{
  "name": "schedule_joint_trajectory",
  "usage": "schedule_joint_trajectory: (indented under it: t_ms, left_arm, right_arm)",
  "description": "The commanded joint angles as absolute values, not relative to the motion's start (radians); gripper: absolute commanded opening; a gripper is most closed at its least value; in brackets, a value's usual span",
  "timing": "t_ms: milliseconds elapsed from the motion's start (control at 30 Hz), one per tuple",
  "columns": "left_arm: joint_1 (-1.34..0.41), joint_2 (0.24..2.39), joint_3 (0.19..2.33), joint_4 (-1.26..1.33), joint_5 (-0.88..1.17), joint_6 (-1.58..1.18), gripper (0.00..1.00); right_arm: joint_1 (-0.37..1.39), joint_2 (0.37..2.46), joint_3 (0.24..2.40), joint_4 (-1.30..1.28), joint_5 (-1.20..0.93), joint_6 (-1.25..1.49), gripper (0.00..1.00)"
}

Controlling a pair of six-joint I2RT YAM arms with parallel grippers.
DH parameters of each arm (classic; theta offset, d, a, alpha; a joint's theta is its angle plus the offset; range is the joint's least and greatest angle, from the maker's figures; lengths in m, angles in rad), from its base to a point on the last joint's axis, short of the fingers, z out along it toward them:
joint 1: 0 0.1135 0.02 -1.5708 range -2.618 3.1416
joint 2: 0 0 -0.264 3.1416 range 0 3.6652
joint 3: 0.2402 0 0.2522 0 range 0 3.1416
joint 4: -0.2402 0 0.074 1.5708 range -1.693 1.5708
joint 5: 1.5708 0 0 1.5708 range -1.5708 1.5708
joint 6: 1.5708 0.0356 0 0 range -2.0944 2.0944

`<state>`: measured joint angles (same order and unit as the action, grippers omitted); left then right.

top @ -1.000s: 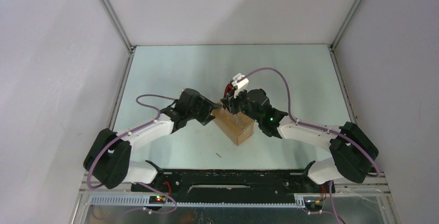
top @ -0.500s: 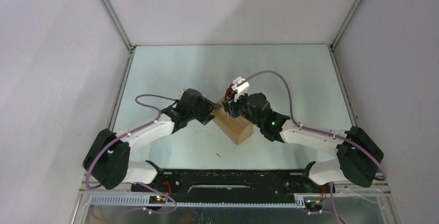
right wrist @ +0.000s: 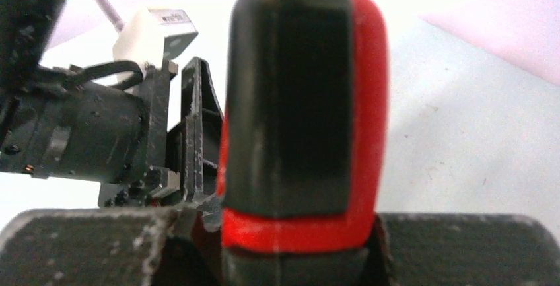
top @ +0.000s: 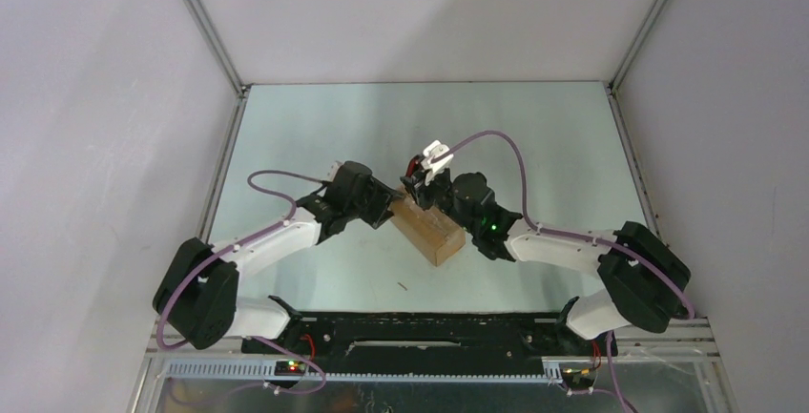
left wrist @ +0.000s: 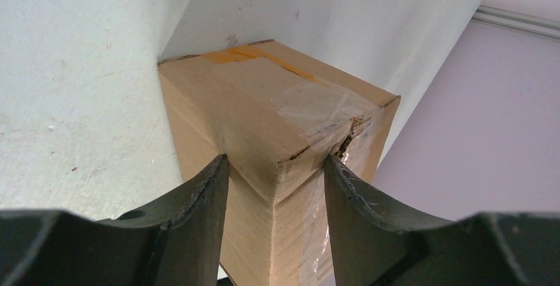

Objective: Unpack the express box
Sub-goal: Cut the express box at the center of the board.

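The express box [top: 436, 232], a small brown carton with clear tape, lies on the table between the two arms. In the left wrist view the box [left wrist: 264, 94] has its near corner between my fingers, with torn tape at the top edge. My left gripper [top: 392, 211] is shut on that corner [left wrist: 274, 160]. My right gripper [top: 426, 192] is over the box's far end and is shut on a red-and-black utility knife [right wrist: 297, 121]. A bit of the knife's red shows in the top view [top: 416, 167]. The blade is hidden.
The pale green table [top: 315, 127] is bounded by grey walls and metal rails on the left, the right and the back. The left arm's wrist and its white camera [right wrist: 155, 32] are close beside the knife. A small dark speck [top: 404, 286] lies on the table near the box.
The right arm has risen and turned a little, holding the knife over the box's far end. The left gripper and the box have stayed put.
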<state>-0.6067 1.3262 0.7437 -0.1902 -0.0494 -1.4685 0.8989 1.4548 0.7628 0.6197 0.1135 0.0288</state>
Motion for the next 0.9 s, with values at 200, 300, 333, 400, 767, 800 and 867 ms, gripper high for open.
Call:
schedule_joint_trajectory:
  t_ms: [200,300,333,400,767,800,867]
  left_arm:
    - [-0.601,1.338,0.774,-0.293,-0.098,-1.420,0.45]
    - [-0.601,1.337,0.774,-0.292,-0.098,-1.420,0.45]
    - [-0.601,1.335,0.774,-0.297,-0.100,-1.419,0.45]
    - [-0.601,1.335,0.774,-0.292,-0.100,-1.422,0.45]
    - [-0.601,1.335,0.774,-0.296,-0.104,-1.426,0.45]
    - [-0.600,1.333,0.775,-0.299,-0.109,-1.427,0.45]
    - [-0.599,1.326,0.774,-0.303,-0.116,-1.431,0.45]
  right_arm:
    - [0.882,1.459,0.696,0.717,0.119,-0.018,0.00]
    - [0.884,1.449,0.679,0.714,0.123,-0.023,0.00]
    - [0.885,1.442,0.672,0.712,0.123,-0.023,0.00]
    - [0.882,1.425,0.655,0.710,0.114,-0.016,0.00]
    - [0.900,1.390,0.640,0.667,0.128,-0.005,0.00]
    - [0.901,1.389,0.640,0.657,0.134,-0.004,0.00]
    - [0.900,1.375,0.640,0.628,0.130,-0.003,0.00]
